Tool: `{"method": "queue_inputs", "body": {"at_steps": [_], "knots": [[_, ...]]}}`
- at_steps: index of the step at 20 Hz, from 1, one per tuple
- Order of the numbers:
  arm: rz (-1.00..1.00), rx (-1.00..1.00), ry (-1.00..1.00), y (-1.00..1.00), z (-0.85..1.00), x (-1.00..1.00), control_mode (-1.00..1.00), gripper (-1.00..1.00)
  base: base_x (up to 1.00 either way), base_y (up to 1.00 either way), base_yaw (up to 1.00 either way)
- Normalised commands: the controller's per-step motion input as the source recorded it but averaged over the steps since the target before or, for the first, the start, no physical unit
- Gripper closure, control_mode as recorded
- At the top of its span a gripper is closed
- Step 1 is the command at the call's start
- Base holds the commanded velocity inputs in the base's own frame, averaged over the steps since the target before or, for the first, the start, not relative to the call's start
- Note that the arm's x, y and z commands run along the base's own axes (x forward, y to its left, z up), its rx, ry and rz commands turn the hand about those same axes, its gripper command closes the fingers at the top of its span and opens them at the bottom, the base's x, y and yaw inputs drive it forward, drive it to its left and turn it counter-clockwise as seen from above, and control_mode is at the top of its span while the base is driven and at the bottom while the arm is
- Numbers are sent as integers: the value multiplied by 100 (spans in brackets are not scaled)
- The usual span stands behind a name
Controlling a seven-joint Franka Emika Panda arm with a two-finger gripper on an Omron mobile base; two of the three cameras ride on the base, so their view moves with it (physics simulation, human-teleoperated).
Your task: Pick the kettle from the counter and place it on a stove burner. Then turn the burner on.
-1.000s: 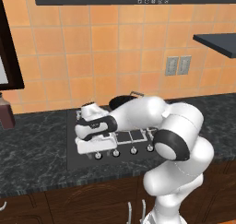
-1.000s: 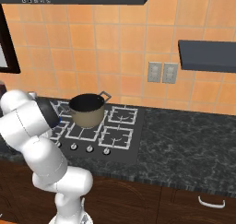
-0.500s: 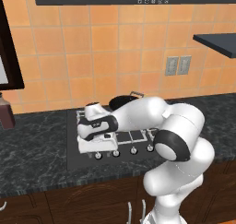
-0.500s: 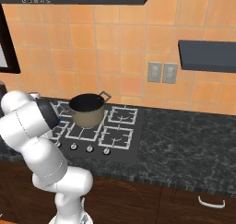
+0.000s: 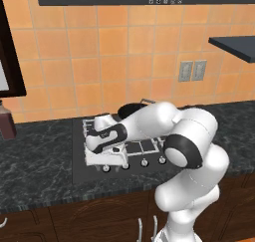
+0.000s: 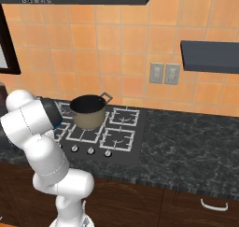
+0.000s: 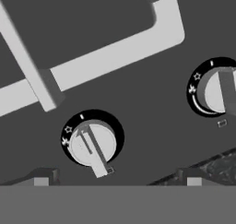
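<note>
Landmark throughout: the stove [image 6: 100, 133], a dark cooktop set into the marbled desk [image 6: 186, 142] below the orange tiled wall.

Arm bent low across the stove's front left corner in the left base view, hand turned down over the knob row. Fingers [image 7: 115, 176] close above the stove's dark surface in the hand view, two dark tips apart at the bottom edge, one to each side of a round silver knob [image 7: 92, 144]; spread and grasping nothing, no contact with the knob visible. Knob's bar pointing up toward the small line mark on its dial ring. Second knob [image 7: 216, 90] further along the stove's front, toward the right edge of that view, bar likewise angled. Pale grate bar [image 7: 106, 57] of a stove burner just behind the first knob.

Kettle: not clearly visible; a sliver of blue [image 6: 58, 124] at the stove's left side, just behind the arm's dark elbow in the right base view, too hidden to say whether on a grate. Pale rounded shape [image 5: 102, 121] on the stove's back left, partly covered by the forearm; identity uncertain.

Bronze pot [image 6: 87, 111] on the stove's rear middle burner. Four knobs [image 6: 91, 150] along the stove's front edge. Two grey wall outlets [image 6: 164, 74] above and right of the stove. Dark shelf [image 6: 210, 56] further right.
</note>
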Motion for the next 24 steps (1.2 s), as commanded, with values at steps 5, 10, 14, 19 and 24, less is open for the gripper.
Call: {"method": "queue_inputs", "body": {"at_steps": [5,10,14,19,24], "knots": [[-1,0,-3,0,-6,2,-100,-100,0,0,0],[0,0,-5,1,-4,11,-100,-100,0,0,0],[0,0,-1,0,0,0,-100,-100,0,0,0],[0,0,-2,3,-5,0,-100,-100,0,0,0],[0,0,-6,10,-12,2,-100,-100,0,0,0]]}}
